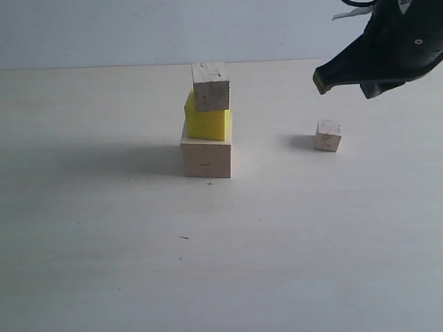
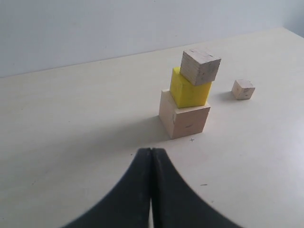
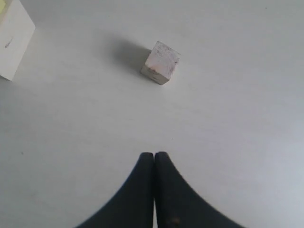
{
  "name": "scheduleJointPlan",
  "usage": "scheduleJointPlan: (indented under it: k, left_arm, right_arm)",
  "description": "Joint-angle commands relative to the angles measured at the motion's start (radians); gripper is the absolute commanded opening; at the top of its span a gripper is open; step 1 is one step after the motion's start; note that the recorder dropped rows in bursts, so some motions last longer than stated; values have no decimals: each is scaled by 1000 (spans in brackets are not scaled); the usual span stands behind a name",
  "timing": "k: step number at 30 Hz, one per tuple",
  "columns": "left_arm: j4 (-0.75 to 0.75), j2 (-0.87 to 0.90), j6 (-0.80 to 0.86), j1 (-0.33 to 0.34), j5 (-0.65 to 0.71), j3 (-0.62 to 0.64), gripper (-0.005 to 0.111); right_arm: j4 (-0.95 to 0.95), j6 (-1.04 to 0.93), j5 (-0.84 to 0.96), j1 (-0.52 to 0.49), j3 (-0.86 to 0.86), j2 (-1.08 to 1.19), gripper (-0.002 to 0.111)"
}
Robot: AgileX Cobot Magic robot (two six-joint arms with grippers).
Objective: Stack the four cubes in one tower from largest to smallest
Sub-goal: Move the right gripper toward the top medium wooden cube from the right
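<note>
A tower [image 1: 207, 124] of three cubes stands mid-table: the largest pale wood cube [image 1: 206, 157] below, the yellow cube [image 1: 207, 123] on it, and a knotty wood cube [image 1: 210, 86] on top, set askew. The left wrist view shows the same stack [image 2: 189, 100]. The tiniest wood cube [image 1: 328, 135] [image 2: 243, 89] [image 3: 161, 62] lies alone on the table to the right of the tower. My right gripper [image 1: 320, 81] [image 3: 154, 155] hangs shut and empty above and in front of the tiny cube. My left gripper [image 2: 151, 150] is shut, empty, well short of the tower, and out of the exterior view.
The pale tabletop [image 1: 104, 242] runs back to a plain light wall [image 1: 104, 28]. A small cross mark [image 1: 210, 183] and a short dark dash [image 1: 184, 237] sit on the table in front of the tower.
</note>
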Motion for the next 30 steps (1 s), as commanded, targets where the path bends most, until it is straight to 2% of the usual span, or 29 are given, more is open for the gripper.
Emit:
scheduleJointPlan:
  k: [1, 7, 14, 17, 23, 30]
  left_arm:
    - [-14, 3, 7, 5, -14, 4, 0]
    - [-18, 52, 7, 5, -53, 4, 0]
    - [-46, 279, 17, 5, -174, 4, 0]
    - [-140, 400, 114, 5, -225, 0, 0]
    - [-370, 640, 324, 5, -232, -88, 0]
    - [-428, 842, 379, 5, -223, -184, 0]
  right_arm:
    - [-11, 8, -55, -6, 25, 3, 0]
    - [-6, 5, -72, -6, 26, 46, 0]
    - [84, -22, -203, -6, 26, 107, 0]
    - [100, -24, -263, -6, 26, 134, 0]
    - [100, -27, -366, -6, 26, 196, 0]
    - [84, -38, -448, -57, 26, 297, 0]
